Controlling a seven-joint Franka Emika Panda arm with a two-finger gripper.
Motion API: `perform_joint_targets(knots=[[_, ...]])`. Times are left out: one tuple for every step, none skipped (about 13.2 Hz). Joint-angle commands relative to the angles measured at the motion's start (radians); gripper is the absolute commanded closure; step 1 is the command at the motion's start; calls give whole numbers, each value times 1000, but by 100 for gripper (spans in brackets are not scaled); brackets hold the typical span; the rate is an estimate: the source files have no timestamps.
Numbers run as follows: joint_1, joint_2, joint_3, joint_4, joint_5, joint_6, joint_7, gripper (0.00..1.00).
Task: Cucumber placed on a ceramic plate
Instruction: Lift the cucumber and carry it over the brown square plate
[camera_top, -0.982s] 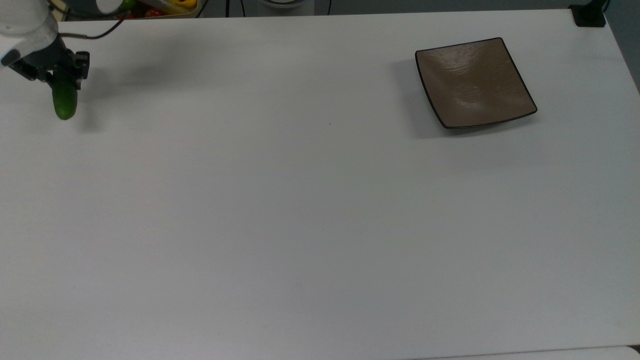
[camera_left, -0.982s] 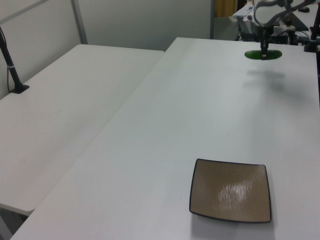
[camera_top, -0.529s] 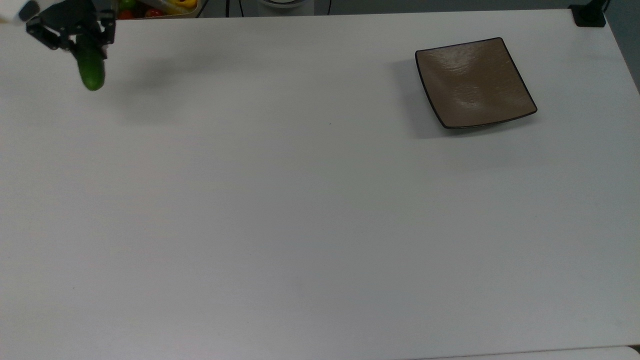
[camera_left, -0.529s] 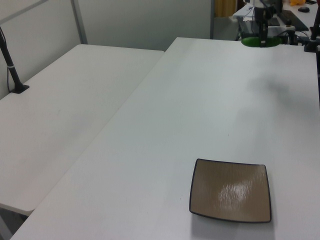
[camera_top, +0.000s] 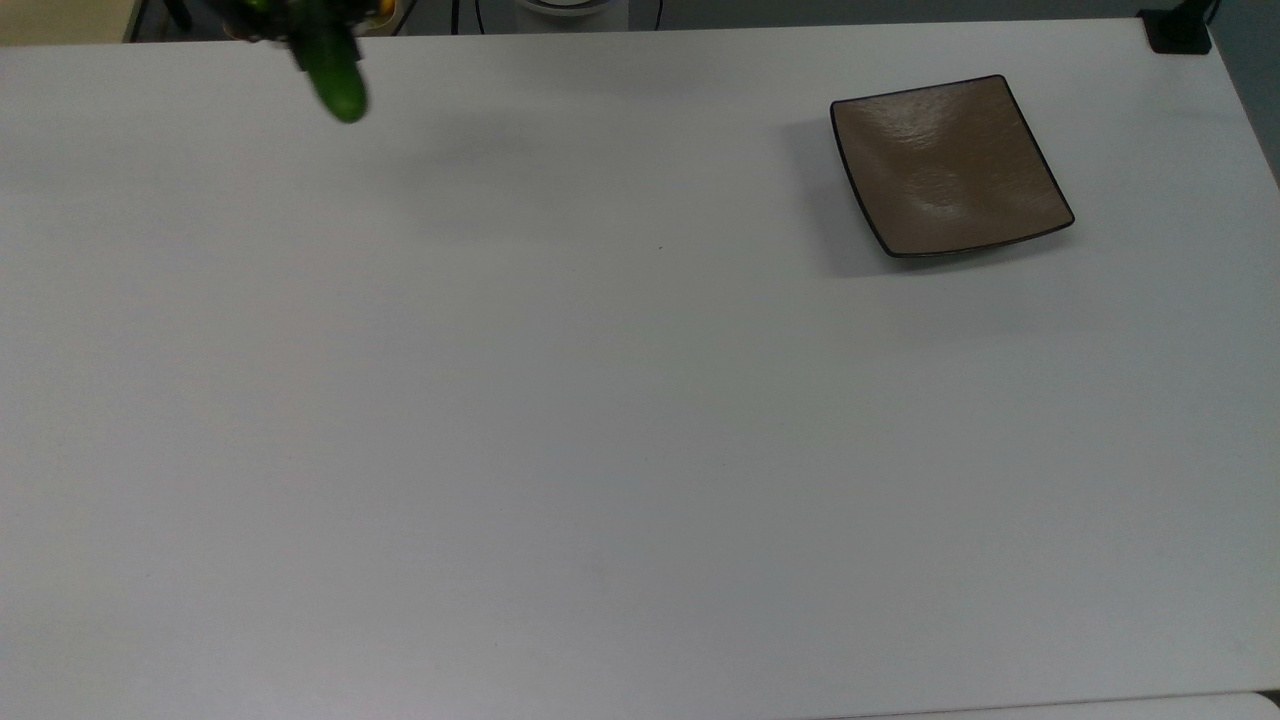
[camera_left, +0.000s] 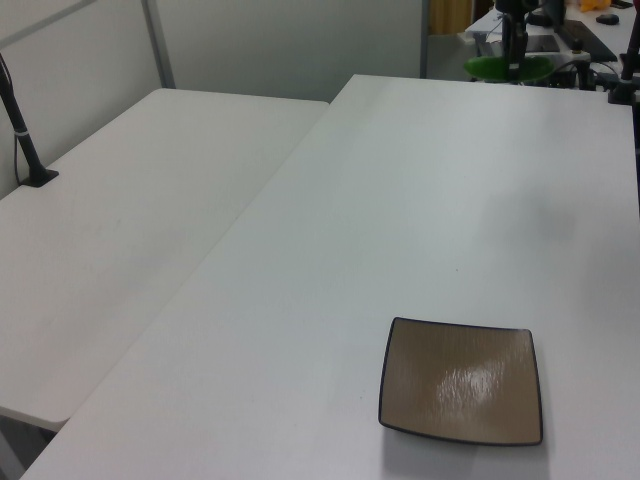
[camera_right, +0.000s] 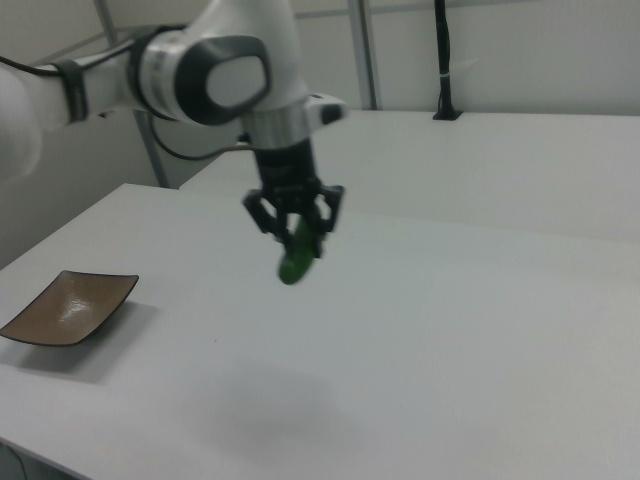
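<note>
The dark green cucumber (camera_top: 336, 78) hangs in the air above the white table, at the top view's upper left. My gripper (camera_right: 298, 238) is shut on the cucumber (camera_right: 296, 258) and holds it well above the surface in the right view. In the left view the cucumber (camera_left: 508, 68) shows far back, with the gripper (camera_left: 514, 62) on it. The square brown ceramic plate (camera_top: 948, 166) lies flat on the table at the top view's upper right, far from the cucumber. It appears again, as the plate (camera_left: 462, 380), near the front of the left view and, as the plate (camera_right: 66, 306), at the right view's left.
A container of coloured items (camera_top: 372, 10) sits just beyond the table's far edge in the top view. A black clamp (camera_top: 1178, 30) stands at the far right corner. A second white table (camera_left: 130, 200) adjoins on the left view's left, with a black post (camera_left: 22, 130).
The gripper has carried the cucumber upward and toward the top view's right, from near the left edge to around the upper left. The plate has stayed put.
</note>
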Motion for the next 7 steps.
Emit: perform_joint_targets(knots=[[34,-32,118,-8,11,-65,123,82],[60,-32,140,-7,11,-65,174,82],[91,-32,152,-7,11,-65,225,82],[129,-32,160,-7,11,-65,274,82],[175,-29,160,-7,13,-62,323,82],[217,-26,160,-7,13,-59,373,82],[278,-24,161,-7,13,-58,451,82]])
